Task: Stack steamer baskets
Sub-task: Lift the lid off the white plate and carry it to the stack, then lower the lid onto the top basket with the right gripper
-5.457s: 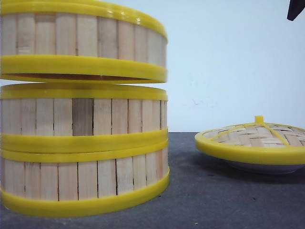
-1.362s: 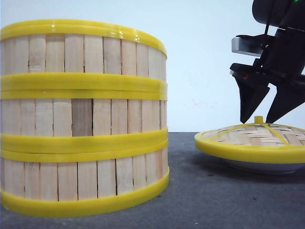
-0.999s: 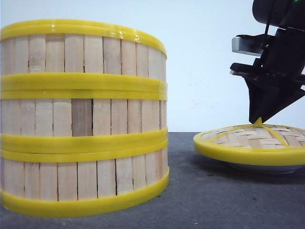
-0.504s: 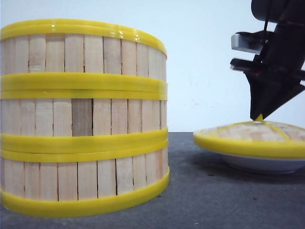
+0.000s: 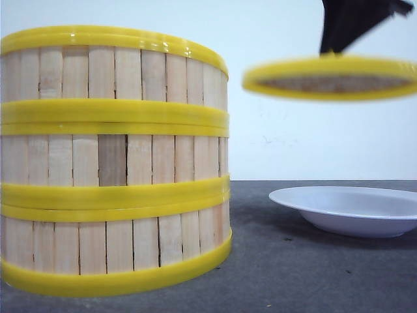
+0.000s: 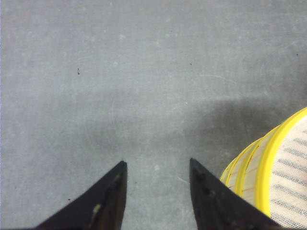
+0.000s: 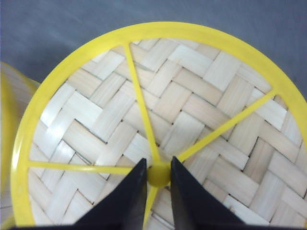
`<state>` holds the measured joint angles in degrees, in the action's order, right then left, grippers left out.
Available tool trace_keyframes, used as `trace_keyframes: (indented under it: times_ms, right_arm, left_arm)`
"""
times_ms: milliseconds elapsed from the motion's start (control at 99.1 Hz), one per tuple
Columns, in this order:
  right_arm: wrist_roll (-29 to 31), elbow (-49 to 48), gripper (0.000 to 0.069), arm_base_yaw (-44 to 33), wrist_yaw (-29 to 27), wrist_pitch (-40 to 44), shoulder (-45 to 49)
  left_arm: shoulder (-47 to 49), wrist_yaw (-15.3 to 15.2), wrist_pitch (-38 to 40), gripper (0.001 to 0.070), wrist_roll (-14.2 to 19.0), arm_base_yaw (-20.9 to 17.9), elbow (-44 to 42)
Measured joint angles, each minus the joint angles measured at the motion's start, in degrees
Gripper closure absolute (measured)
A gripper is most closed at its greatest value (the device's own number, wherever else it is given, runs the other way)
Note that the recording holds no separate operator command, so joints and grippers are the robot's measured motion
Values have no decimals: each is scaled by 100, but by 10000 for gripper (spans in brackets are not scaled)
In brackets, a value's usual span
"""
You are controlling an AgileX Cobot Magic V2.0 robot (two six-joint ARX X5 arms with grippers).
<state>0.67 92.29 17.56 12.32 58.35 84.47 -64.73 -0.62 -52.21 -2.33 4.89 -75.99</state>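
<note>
Three steamer baskets (image 5: 114, 163) of pale slats with yellow rims stand stacked at the left of the front view; an edge of the stack (image 6: 276, 182) shows in the left wrist view. My right gripper (image 7: 158, 165) is shut on the yellow knob of the woven lid (image 7: 163, 120). In the front view the lid (image 5: 332, 78) hangs high at the right, above the plate, with the black fingers (image 5: 345, 23) over it. My left gripper (image 6: 156, 165) is open over bare grey table, just beside the stack, holding nothing.
A white shallow plate (image 5: 352, 208) sits on the grey table (image 5: 280, 274) at the right, under the lifted lid. A plain white wall is behind. Part of a basket rim (image 7: 7, 129) shows beside the lid in the right wrist view.
The right gripper closed on the lid's knob and lifted the lid off the white plate, up and slightly left. The basket stack has not moved.
</note>
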Motion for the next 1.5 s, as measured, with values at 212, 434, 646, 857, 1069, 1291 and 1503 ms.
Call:
trace_keyframes:
  times_ms: [212, 434, 646, 857, 1069, 1291, 1503]
  right_arm:
    - [-31, 1086, 636, 546, 293, 498, 83]
    - [-35, 1908, 636, 1467, 299, 697, 686]
    - [-92, 2485, 636, 2159, 269, 837, 1392]
    - [-223, 2640, 636, 2671, 247, 831, 1740]
    - [-286, 2640, 636, 2955, 203, 776, 1871]
    - [-337, 2651, 636, 3117, 94, 619, 1902]
    - [-352, 2660, 636, 3226, 92, 636, 2050]
  left_arm:
    - [0, 2, 9, 474, 0, 0, 0]
    - [0, 0, 17, 474, 0, 0, 0]
    - [0, 0, 20, 474, 0, 0, 0]
    - [0, 0, 20, 474, 0, 0, 0]
    - [0, 0, 20, 474, 0, 0, 0]
    - [0, 0, 20, 474, 0, 0, 0]
    - [0, -2, 17, 474, 0, 0, 0]
